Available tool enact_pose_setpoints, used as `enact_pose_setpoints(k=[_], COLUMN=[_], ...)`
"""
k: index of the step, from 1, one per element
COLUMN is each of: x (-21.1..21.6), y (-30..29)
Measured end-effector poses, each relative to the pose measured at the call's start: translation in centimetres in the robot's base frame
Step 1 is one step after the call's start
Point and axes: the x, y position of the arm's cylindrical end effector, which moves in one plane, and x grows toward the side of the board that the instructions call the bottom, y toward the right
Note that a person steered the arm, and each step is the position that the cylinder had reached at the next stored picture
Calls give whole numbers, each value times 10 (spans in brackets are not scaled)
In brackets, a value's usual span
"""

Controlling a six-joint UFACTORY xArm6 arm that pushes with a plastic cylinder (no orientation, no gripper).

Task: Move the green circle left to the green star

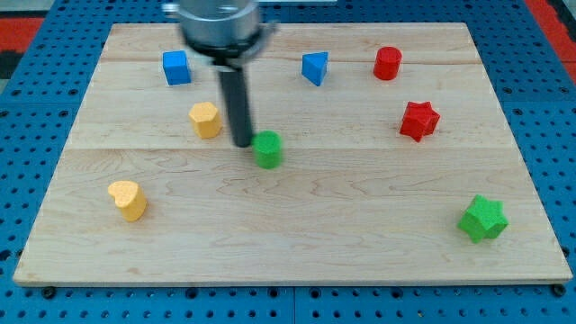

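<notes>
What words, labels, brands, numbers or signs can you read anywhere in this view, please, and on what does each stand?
None: no text shows on the wooden board, on any of the coloured blocks such as the green circle and green star, or on the rod above my tip.

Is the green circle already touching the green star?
No, the green circle sits near the board's middle beside my tip, while the green star lies far off at the view's lower right.

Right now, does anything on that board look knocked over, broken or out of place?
Nothing stands out. All eight blocks sit flat on the board, apart from one another, none broken or hanging off an edge. My tip rests just to the view's left of the green circle; the green star sits far off at lower right.
</notes>
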Motion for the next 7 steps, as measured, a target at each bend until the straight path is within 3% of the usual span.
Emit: enact_pose_setpoints(k=[1, 2, 4, 6, 7], x=[16, 23, 31, 46, 42], y=[84, 71, -15, 91, 96])
